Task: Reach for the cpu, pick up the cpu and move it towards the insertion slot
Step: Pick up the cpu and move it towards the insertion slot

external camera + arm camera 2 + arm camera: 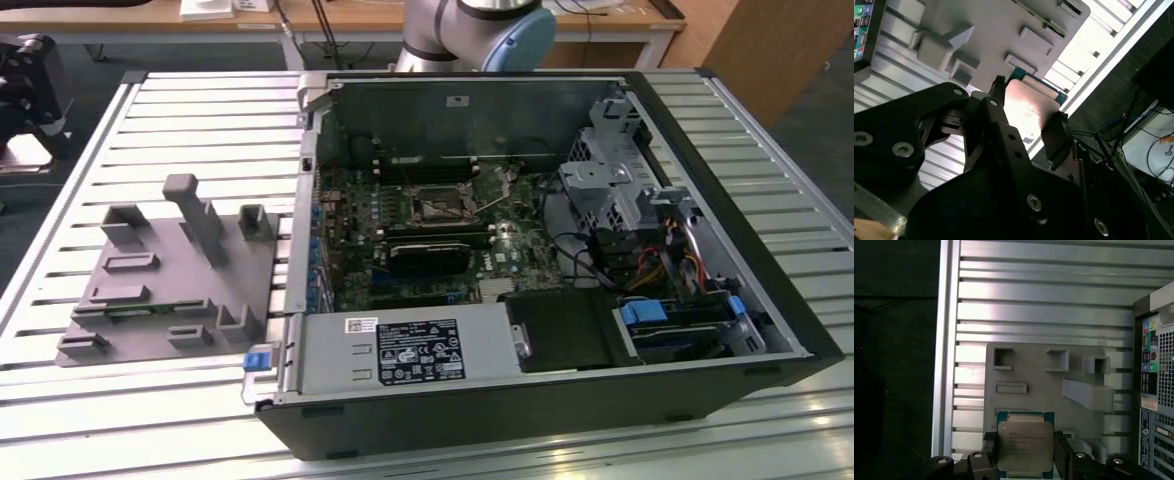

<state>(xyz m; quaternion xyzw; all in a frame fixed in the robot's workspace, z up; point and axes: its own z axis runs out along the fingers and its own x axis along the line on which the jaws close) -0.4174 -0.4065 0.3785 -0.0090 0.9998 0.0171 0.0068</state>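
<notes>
Two fingers (989,452) pinching cpu (1025,447), fixture (1044,385) beyond

The cpu (1023,442) shows smooth, shiny silver metal with a green edge, the pincer (1025,452) looks matt black, the fixture (1044,390) is matt grey plastic, and the desk (1044,305) is ribbed, bright metal.

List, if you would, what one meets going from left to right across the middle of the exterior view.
Grey fixture plate → insertion slot on the motherboard → silver drive cage → black case wall.
</notes>
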